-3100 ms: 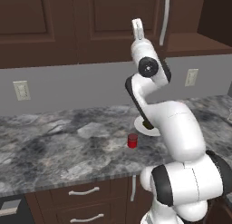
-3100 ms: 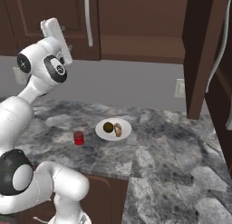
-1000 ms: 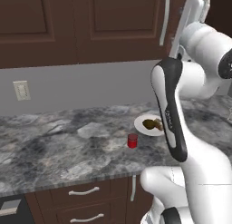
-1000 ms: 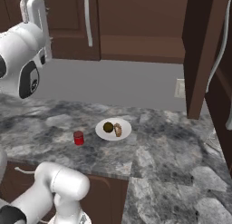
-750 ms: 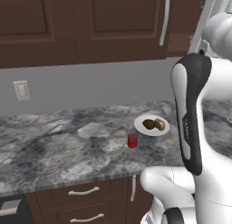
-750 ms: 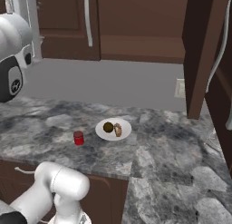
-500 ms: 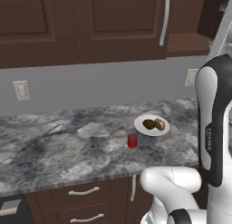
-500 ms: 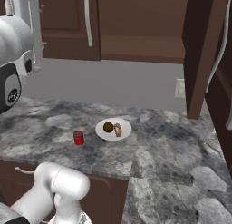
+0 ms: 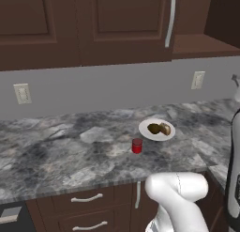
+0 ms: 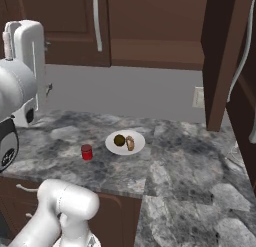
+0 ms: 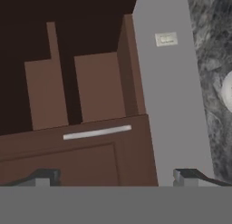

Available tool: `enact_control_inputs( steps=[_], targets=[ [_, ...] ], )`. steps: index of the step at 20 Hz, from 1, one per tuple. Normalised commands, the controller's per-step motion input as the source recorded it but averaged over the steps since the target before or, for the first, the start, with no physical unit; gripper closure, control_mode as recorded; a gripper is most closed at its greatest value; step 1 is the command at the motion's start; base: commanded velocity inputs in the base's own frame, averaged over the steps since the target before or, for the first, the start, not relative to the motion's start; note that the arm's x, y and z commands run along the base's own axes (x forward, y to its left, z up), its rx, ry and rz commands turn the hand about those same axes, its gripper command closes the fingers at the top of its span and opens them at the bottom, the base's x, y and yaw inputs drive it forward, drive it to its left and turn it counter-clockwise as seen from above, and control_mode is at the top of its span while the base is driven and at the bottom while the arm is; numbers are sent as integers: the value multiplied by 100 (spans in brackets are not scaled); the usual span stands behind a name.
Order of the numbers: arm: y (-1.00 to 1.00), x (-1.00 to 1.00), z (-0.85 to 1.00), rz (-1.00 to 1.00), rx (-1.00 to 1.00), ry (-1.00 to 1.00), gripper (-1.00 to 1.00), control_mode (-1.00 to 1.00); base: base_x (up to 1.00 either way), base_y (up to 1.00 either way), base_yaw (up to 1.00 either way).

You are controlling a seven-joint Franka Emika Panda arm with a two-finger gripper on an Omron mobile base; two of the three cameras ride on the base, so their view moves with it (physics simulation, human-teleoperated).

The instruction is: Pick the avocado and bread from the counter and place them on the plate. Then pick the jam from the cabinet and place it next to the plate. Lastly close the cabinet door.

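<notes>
The round white plate [image 9: 157, 130] sits on the grey marbled stone bench [image 9: 70, 151], and it already carries the dark green avocado [image 10: 119, 140] and the small brown piece of bread [image 10: 130, 143], the two lying side by side and touching or nearly so. The small red jam jar [image 9: 137, 145] stands on the bench just beside the plate, on the side toward the bench's front edge. By that layout the first two steps look finished — what is left is closing the dark brown wooden cabinet door [image 10: 223, 56].

That door stands swung out, up and to the right of the plate in the right base view. In the hand view the end effector [image 11: 117, 177] has its two dark finger tips [image 11: 183, 175] spread wide with nothing between them; it grips nothing. Ahead of it lie a brown panel with a silver bar handle [image 11: 97, 132] and, past that, the dark open inside of a cabinet.

The step in hand appears to be the approach to the door. The next move likely calls for bringing the open end effector against the outer face of the door — and then pushing it round toward the cabinet frame until it sits flush. The plate and jar are well below this and should stay clear of the swing.
</notes>
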Motion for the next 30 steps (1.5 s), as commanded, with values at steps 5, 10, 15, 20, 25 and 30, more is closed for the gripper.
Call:
enact_control_inputs(
  steps=[5,10,15,20,25,30],
  targets=[
    [-6,-33,-53,0,0,0,-100,-100,0,0,0],
    [-11,-3,-53,1,0,0,-100,-100,0,0,0],
    [-29,-3,-44,4,0,0,-100,-100,0,0,0],
    [-26,-7,-35,5,0,0,-100,-100,0,0,0],
    [0,-3,-41,0,0,12,-100,-100,0,0,0],
    [-2,0,-35,0,0,3,-100,-100,0,0,0]
  ],
)
